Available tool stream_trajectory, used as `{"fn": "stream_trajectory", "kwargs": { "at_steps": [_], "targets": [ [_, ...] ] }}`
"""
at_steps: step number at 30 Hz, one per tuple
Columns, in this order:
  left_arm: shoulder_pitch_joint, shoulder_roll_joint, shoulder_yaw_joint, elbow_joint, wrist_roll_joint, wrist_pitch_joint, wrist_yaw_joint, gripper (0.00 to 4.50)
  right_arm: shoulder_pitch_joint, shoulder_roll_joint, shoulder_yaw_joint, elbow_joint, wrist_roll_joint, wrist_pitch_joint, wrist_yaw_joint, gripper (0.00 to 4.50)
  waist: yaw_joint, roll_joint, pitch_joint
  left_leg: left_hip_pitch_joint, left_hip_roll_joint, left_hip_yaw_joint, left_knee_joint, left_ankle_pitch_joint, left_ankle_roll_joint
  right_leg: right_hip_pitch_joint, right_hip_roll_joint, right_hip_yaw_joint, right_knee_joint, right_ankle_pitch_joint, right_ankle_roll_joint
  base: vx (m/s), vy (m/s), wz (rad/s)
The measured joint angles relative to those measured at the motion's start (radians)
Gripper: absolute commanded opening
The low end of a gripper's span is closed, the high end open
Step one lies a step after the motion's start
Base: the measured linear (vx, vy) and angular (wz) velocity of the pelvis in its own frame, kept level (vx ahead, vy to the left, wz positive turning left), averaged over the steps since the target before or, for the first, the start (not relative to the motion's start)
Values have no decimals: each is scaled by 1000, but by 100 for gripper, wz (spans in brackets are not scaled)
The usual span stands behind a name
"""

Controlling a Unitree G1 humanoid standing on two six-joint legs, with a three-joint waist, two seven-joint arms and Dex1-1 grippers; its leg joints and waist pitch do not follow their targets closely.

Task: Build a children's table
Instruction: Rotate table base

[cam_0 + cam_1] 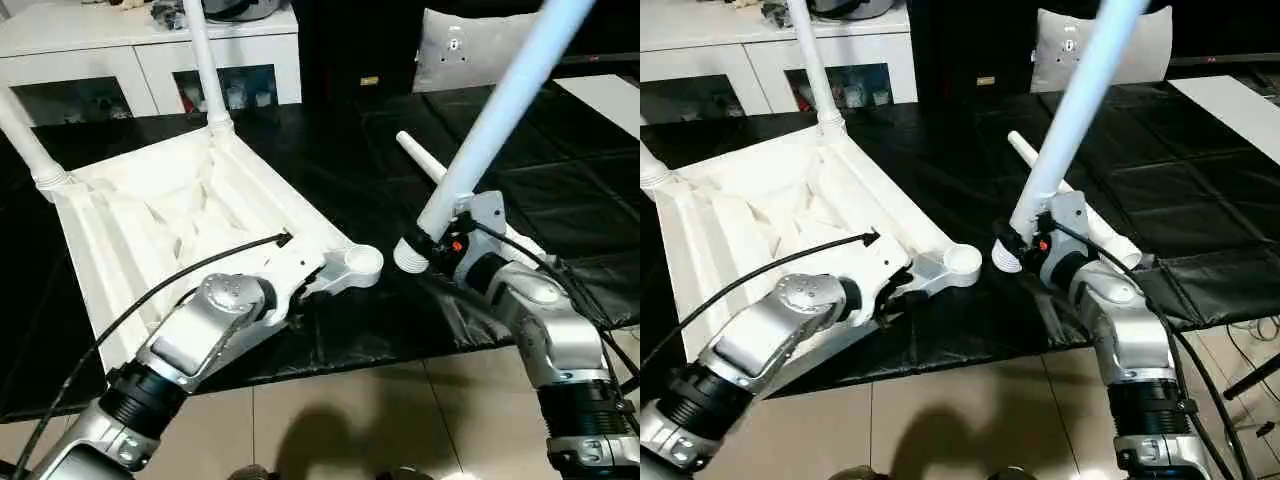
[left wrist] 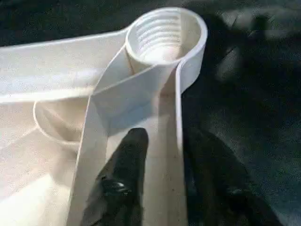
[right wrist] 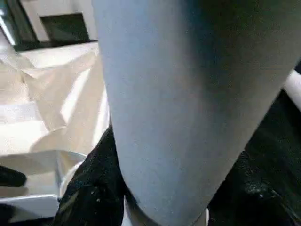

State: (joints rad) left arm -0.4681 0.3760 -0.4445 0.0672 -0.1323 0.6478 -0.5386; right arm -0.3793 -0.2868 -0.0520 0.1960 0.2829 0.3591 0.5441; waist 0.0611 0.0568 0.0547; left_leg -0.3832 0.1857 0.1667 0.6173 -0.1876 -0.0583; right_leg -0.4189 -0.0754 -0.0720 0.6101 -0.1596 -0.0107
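Item: children's table, part-built. Tabletop (image 1: 170,215), white moulded plastic, lies underside up on a table covered in black sheeting (image 1: 420,150); X-ribbed, likely light and stiff, smooth enough to slide when pushed. Two legs stand in the far corner sockets: one (image 1: 205,60) at the back, one (image 1: 25,140) at the robot's left. Near corner socket (image 1: 361,262), threaded inside, stands empty. Left gripper (image 1: 892,295): fingers (image 2: 124,174) narrowed astride the thin rim wall just behind that socket, apparently pinching it; the wall seems a sound place to steady the top. Right gripper (image 1: 432,252): fingers holding a third leg (image 1: 500,115) near its thick ribbed end, tilted, the end just beside the empty socket, not yet entered. Leg: hollow tapered tube, probably light, glossy, may twist in the grip; best held low near the thread. Fourth leg (image 1: 425,160) lies on the sheeting beyond.
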Motion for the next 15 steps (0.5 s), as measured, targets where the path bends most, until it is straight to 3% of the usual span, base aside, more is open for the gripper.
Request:
{"fn": "stream_trajectory", "kwargs": {
  "at_steps": [15],
  "targets": [
    [1,-3,1,37,20,-7,-42,31,3,-9,19,-7,27,6,84,189,-3,0,0,0,0,0,0,0,0,0,0,0,0,0,0,0,0,0]
  ]
}}
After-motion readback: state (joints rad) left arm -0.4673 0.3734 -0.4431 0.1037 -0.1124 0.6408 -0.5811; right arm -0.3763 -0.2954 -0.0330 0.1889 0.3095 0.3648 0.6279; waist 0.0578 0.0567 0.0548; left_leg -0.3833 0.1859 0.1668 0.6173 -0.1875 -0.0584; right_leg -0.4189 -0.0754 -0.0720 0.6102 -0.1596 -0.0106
